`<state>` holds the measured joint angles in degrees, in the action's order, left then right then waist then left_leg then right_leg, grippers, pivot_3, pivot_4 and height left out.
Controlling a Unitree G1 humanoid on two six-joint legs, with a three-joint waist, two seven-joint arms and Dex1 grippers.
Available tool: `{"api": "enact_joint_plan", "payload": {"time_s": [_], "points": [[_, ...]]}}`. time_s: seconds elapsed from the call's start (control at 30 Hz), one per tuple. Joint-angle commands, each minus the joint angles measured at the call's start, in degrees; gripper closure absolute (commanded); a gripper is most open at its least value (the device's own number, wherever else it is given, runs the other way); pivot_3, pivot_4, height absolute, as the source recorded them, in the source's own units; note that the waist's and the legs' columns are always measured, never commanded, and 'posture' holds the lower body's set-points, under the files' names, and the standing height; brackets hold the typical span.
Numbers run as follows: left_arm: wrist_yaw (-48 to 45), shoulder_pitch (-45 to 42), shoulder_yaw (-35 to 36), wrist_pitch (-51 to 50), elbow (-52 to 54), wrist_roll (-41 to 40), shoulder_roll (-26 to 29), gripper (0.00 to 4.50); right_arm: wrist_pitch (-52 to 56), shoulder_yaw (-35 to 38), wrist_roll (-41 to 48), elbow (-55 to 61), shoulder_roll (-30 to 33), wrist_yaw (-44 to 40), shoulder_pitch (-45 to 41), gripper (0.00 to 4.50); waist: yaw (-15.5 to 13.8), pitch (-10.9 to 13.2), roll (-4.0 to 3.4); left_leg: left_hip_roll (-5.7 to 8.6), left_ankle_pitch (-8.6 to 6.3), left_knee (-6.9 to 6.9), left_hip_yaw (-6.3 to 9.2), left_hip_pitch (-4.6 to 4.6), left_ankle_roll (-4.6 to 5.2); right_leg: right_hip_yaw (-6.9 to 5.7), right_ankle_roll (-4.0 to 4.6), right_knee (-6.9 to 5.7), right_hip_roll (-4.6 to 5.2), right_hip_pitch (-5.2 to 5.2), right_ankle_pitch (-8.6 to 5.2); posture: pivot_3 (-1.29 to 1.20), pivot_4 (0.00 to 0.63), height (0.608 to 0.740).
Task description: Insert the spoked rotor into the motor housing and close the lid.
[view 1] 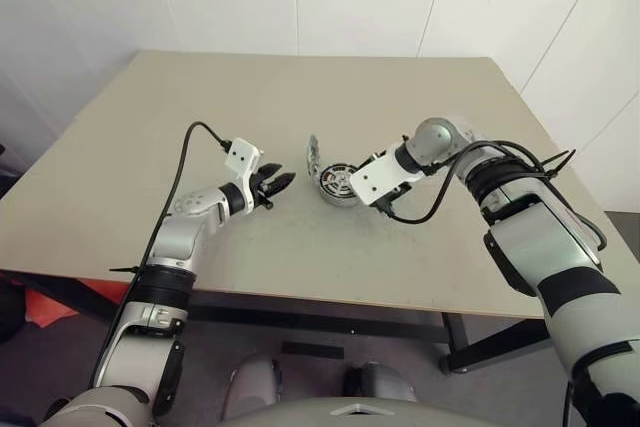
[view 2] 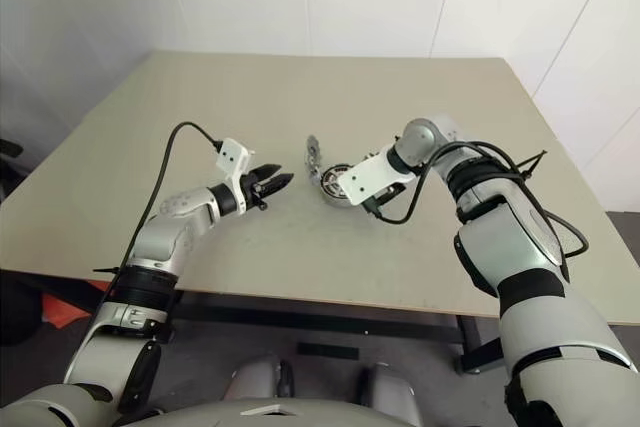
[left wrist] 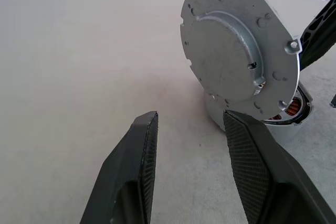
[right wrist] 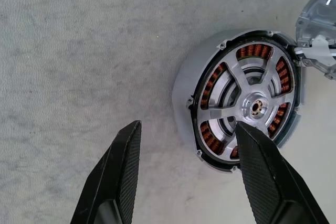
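1. The spoked rotor already sits inside the motor housing. Its flat face looks up and its hub is in the middle, so its axis is nearly upright, the same as the housing's. Copper windings show through the gaps between the spokes.
2. The housing lies on the worktop around its middle, a little nearer to the front edge than to the far edge, and well away from all corners.
3. The lid stands nearly upright on its rim, at the housing's left side and touching it or almost so. Its plain grey outer face looks toward the left claw. I judge that it leans there because it is open and must still be tipped down over the rotor.
4. The right claw hangs over the housing and points steeply down. Its fingers are wide apart and hold nothing; one finger is over the housing's rim, but I cannot tell if it touches.
5. The left claw is just beside the lid, on its left, pointing almost level at it. Its fingers are half open and empty, which seems a good place to push the lid shut.
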<state>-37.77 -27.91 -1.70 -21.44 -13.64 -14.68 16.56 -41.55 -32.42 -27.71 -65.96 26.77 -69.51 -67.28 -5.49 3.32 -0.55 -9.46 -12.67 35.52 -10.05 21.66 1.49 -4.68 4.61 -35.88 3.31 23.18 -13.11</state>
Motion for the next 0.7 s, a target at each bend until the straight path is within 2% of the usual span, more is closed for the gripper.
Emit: {"api": "enact_joint_plan", "payload": {"time_s": [0.03, 0.23, 0.53, 0.63, 0.7], "points": [[0.3, 0.09, 0.91, 0.5, 2.96, -0.21, 0.75, 2.41, -0.15, 0.12, -0.48, -0.62, -0.11, 0.47, -0.37, 1.33, 0.01, 0.0, 0.0, 0.0, 0.0, 0.0, 0.0, 0.0, 0.0, 0.0, 0.0, 0.0, 0.0, 0.0, 0.0, 0.0, 0.0, 0.74], [0.53, 0.72, 0.84, 0.15, 3.87, -0.32, 0.96, 2.41, 0.62, -0.66, -3.17, -2.92, 0.57, 3.14, 0.37, 1.33, 0.04, 0.0, 0.0, -0.01, 0.0, 0.0, 0.0, 0.0, 0.0, 0.0, 0.0, 0.0, 0.0, 0.0, 0.0, 0.0, 0.0, 0.74], [0.68, 0.42, 0.78, 0.42, 3.32, -0.23, 1.03, 2.41, 0.14, 0.02, -2.35, -2.31, -0.72, 2.13, 0.71, 1.33, 0.04, 0.0, 0.0, -0.03, 0.0, 0.08, 0.0, -0.07, -0.01, 0.0, 0.04, -0.05, -0.01, -0.07, 0.02, 0.0, 0.0, 0.74], [0.76, 0.37, 0.8, 0.47, 3.28, -0.21, 1.04, 2.41, -0.03, 0.15, -2.35, -2.51, -0.62, 2.19, 0.69, 1.91, 0.04, 0.0, 0.0, -0.04, 0.0, 0.08, 0.0, -0.07, -0.01, 0.0, 0.04, -0.06, -0.01, -0.07, 0.02, 0.0, 0.0, 0.74], [0.82, 0.45, 0.83, 0.44, 3.37, -0.22, 1.09, 2.41, -0.06, 0.31, -2.47, -2.67, -0.52, 2.41, 0.69, 2.55, -0.01, 0.0, 0.0, -0.04, 0.0, 0.08, 0.0, -0.07, 0.0, 0.0, 0.04, -0.06, -0.01, -0.07, 0.02, 0.0, 0.0, 0.74]]}}
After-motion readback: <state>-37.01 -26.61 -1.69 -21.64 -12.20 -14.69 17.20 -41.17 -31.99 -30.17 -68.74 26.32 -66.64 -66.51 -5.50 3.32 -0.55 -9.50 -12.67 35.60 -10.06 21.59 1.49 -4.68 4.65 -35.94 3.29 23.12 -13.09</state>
